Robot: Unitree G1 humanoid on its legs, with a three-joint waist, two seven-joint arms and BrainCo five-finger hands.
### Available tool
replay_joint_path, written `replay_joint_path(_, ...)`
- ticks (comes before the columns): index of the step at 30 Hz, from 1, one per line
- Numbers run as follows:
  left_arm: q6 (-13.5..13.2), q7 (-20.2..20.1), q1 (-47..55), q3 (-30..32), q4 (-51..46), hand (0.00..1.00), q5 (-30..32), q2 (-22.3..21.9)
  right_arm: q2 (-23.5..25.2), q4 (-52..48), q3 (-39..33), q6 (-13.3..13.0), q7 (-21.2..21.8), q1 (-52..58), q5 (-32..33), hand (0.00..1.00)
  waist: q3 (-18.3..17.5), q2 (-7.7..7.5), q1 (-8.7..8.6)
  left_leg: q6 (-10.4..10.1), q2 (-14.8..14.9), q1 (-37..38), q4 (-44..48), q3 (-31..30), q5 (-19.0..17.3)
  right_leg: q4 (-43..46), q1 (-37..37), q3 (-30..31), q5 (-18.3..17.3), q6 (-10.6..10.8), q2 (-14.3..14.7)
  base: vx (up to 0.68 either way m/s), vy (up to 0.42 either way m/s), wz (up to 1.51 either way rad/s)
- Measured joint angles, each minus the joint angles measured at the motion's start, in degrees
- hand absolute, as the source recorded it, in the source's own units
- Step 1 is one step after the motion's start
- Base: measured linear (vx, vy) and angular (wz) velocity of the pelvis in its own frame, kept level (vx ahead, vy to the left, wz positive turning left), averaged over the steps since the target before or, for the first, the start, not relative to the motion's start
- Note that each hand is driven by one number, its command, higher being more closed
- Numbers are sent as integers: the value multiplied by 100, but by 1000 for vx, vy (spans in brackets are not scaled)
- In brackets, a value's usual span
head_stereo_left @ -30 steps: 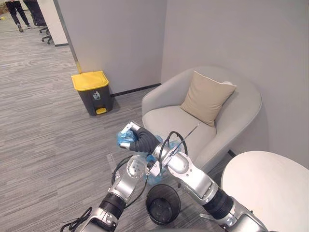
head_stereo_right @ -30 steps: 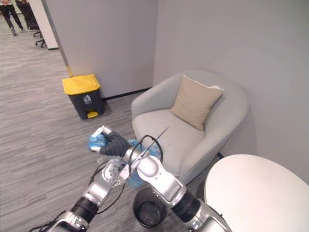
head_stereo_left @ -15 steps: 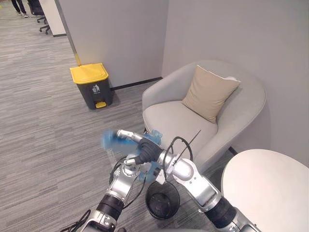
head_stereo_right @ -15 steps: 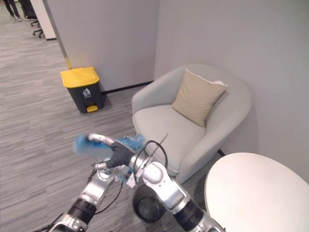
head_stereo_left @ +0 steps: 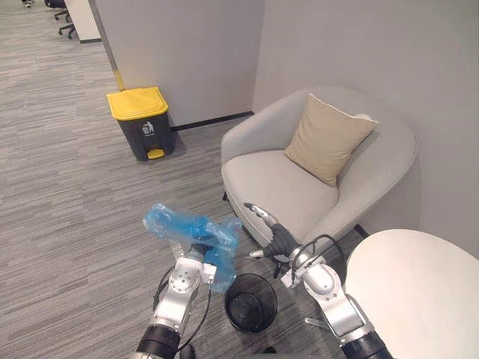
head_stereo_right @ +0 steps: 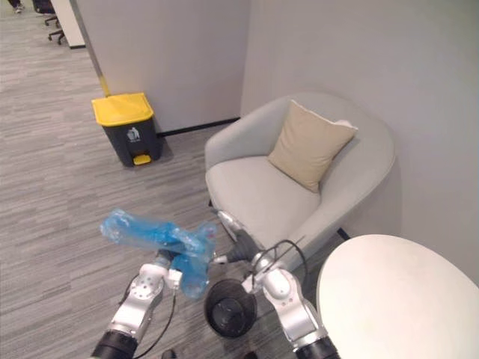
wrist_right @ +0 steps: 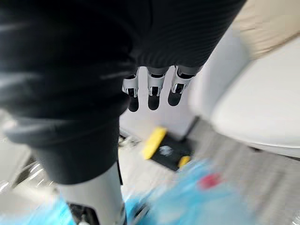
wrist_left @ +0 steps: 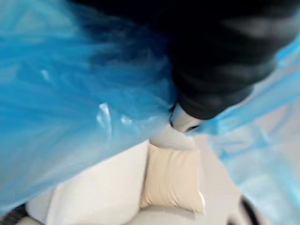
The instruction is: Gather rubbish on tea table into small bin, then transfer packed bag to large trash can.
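- One crumpled, see-through blue bag (head_stereo_left: 191, 232), one small black bin (head_stereo_left: 251, 301), one yellow-lidded trash can (head_stereo_left: 140, 123) and one armchair (head_stereo_left: 314, 179) were in sight.
- The bag hung from the left hand (wrist_left: 220, 61), above and left of the bin; that hand's grip could not be told.
- The right hand (head_stereo_left: 273, 235), clutching the bag a second earlier, had let go, its fingers straight.

I see grey striped carpet floor (head_stereo_left: 60, 209) running off toward far office chair (head_stereo_left: 67, 30) (just its base visible). Plain grey walls (head_stereo_left: 359, 45) meet in corner, dark skirting (head_stereo_left: 213, 120) along bottom. Pale grey armchair (head_stereo_left: 284, 187) in corner, beige cushion (head_stereo_left: 329, 140) propped against its back.
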Motion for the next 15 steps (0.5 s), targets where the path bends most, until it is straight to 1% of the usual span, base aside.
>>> replay_joint_path(3,-8,0,185,207,311,100,-139,-3,128,927,-335,-3,-54,102,619,0,24,29,-8,0,-20,14,-1,-114,-1,0,80,-111,-49,7,-20,10,3,18)
replay_joint_path(4,-19,-2,242,267,363,100,-182,-4,151,1131,-364,-3,-53,101,707,0,32,37,0,0,-23,15,-1,-120,-1,-1,85,-118,-50,7,-23,11,7,11)
replay_joint_path(5,-75,0,321,363,452,100,-201,-5,219,1419,-425,-9,-54,96,873,0,54,58,5,0,-28,14,-1,-125,-1,-1,88,-126,-51,7,-27,6,6,4)
replay_joint_path(11,-268,19,515,633,1093,100,-261,-8,319,3083,-523,-28,-57,87,1333,0,137,130,37,5,-64,75,-28,-196,-6,2,192,-204,-93,19,-61,-3,5,7)
replay_joint_path(15,-362,33,653,774,1571,100,-364,-60,470,3997,-951,4,-121,86,1582,0,240,161,46,7,-77,109,-28,-222,-7,116,185,-222,-177,20,-80,-4,1,3)
